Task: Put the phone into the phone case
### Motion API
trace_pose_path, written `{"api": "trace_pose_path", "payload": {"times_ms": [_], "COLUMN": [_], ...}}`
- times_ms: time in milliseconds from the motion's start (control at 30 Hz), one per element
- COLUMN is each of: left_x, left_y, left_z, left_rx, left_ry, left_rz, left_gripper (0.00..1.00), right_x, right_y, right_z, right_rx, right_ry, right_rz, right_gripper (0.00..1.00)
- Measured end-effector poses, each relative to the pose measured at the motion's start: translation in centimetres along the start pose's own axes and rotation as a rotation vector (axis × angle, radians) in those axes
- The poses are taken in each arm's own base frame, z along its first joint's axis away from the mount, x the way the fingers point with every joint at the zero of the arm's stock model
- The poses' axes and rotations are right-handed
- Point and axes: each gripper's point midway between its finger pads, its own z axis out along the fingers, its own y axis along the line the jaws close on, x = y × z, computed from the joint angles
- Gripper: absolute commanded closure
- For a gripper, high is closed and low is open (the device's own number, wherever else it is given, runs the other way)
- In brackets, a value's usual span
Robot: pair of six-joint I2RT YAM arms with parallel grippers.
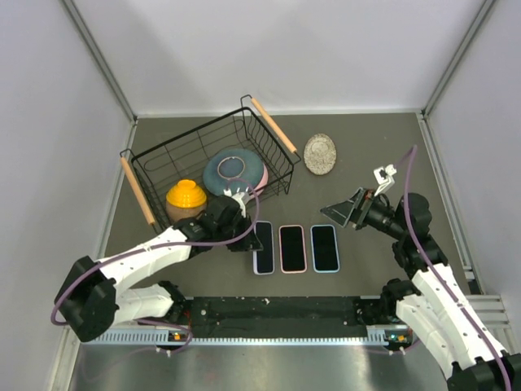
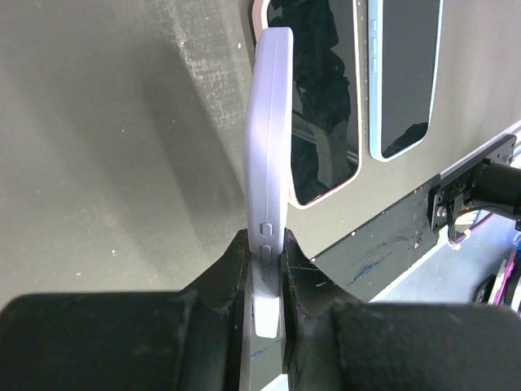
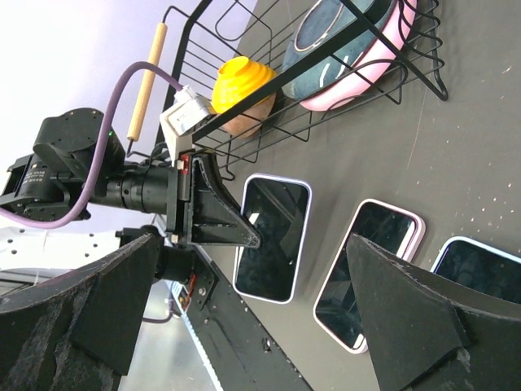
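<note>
Left gripper (image 2: 264, 244): jaws clamped across the thickness of the lilac phone (image 2: 269, 122), near the middle of its long side. It is leftmost of three in a row on the surface (image 1: 366, 147); cannot tell whether it is lifted.

Look: matte lilac rim, moulded side buttons, glossy black face.

Judged light, stiff, slick on the glass, so grip it by the rim.

Pink phone (image 1: 293, 248) and blue phone (image 1: 325, 248) lie flat beside it.

Right gripper (image 3: 252, 244): jaws wide apart, holding nothing.
</note>
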Motion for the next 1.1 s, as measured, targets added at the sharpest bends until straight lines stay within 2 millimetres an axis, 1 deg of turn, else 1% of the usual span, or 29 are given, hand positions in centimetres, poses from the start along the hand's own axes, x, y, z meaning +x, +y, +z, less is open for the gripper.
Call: {"api": "trace_pose_path", "payload": {"times_ms": [167,267,333,367,467,500,600,733,967,1100], "left_x": [0.7,1.7,2.0,2.2,3.0,3.1,3.0,3.0,2.8,2.7], "left_y": [0.2,0.6,0.5,0.5,0.4,0.4,0.5,1.3,1.7,2.3], "left_z": [0.0,0.3,0.5,0.5,1.0,1.0,1.0,0.9,0.1,-0.5], "left_rx": [-0.034,-0.052,-0.057,-0.06,-0.077,-0.077,-0.094,-0.131,-0.155,-0.183], "left_ry": [-0.005,0.01,0.013,0.017,0.033,0.034,0.021,0.012,-0.014,-0.033], "left_rz": [-0.02,-0.034,-0.034,-0.036,-0.045,-0.044,-0.055,-0.068,-0.066,-0.064], "left_gripper": [1.0,1.0,0.99,0.92,0.76,0.68,0.6,0.58,0.55,0.55], "right_x": [0.2,0.4,0.5,0.5,0.6,0.6,0.7,0.8,0.9,1.2], "right_y": [0.2,0.3,0.3,0.4,0.6,0.6,0.7,0.6,0.4,-0.2], "right_z": [-0.4,-0.6,-0.8,-0.8,-1.2,-1.2,-1.4,-1.4,-1.3,-1.1], "right_rx": [0.001,0.003,0.006,0.005,0.005,0.004,0.005,0.01,0.017,0.037], "right_ry": [0.0,0.003,0.005,0.004,-0.001,-0.002,-0.001,0.001,0.005,0.022], "right_rz": [0.0,0.003,0.006,0.005,0.002,0.001,0.002,0.006,0.012,0.024], "right_gripper": [0.01,0.01,0.01,0.01,0.01,0.01,0.01,0.01,0.01,0.01]}}
